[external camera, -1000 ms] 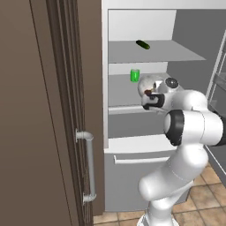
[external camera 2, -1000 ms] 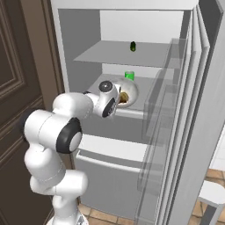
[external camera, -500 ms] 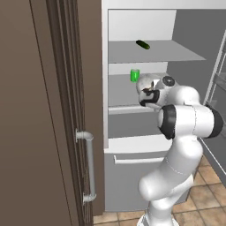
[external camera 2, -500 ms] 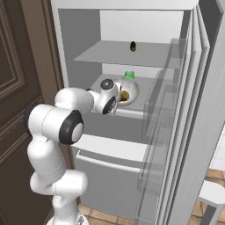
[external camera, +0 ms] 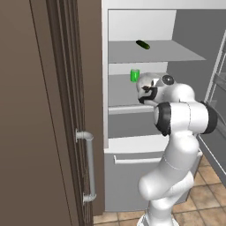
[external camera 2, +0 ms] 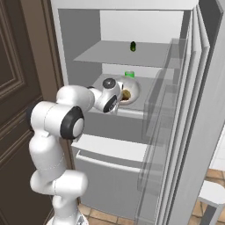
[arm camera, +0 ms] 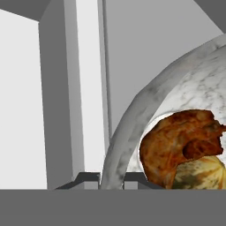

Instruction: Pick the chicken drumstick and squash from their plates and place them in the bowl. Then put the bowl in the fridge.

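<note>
The open fridge (external camera 2: 127, 145) has an upper shelf (external camera 2: 123, 55) carrying one small dark green item (external camera 2: 133, 46). On the middle shelf (external camera: 121, 92) below it stands a bright green can (external camera: 134, 75) near the back, with the off-white bowl (external camera 2: 132, 91) in front of that can.

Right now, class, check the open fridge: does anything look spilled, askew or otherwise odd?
One thing stands out. The bowl is held tilted at the fridge's middle shelf, the chicken drumstick and squash inside it. The gripper is shut on the bowl's rim. No spill shows.
</note>
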Motion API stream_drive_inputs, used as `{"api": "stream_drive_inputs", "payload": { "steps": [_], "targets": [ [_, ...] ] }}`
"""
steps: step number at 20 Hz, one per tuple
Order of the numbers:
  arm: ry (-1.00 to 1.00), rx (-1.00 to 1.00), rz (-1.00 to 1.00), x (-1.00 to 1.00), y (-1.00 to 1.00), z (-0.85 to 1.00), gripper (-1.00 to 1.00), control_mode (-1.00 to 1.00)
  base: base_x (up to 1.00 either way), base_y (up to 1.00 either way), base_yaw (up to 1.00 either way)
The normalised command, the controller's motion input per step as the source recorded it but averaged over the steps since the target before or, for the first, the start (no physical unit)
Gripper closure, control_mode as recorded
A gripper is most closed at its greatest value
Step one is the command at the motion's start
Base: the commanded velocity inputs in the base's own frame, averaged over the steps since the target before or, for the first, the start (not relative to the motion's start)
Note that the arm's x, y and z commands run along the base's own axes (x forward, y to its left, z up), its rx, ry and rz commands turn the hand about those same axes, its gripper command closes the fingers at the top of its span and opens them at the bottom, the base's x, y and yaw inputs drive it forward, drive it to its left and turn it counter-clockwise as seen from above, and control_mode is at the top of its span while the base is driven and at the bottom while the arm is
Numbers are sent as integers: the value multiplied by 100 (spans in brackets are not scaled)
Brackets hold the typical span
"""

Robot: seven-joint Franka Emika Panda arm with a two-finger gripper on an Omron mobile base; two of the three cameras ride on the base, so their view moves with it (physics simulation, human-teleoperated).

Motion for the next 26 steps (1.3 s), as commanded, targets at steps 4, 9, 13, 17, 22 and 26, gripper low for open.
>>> {"api": "stream_drive_inputs", "payload": {
  "steps": [4,9,13,17,22,26],
  "targets": [
    [0,0,0,20,-7,0,100,-100,0,0,0],
    [0,0,0,15,-3,0,100,-100,0,0,0],
    [0,0,0,10,-1,0,100,-100,0,0,0],
    [0,0,0,6,-2,0,100,-100,0,0,0],
    [0,0,0,2,-1,3,-100,-100,0,0,0],
    [0,0,0,4,-3,8,-100,-100,0,0,0]
  ]
}}
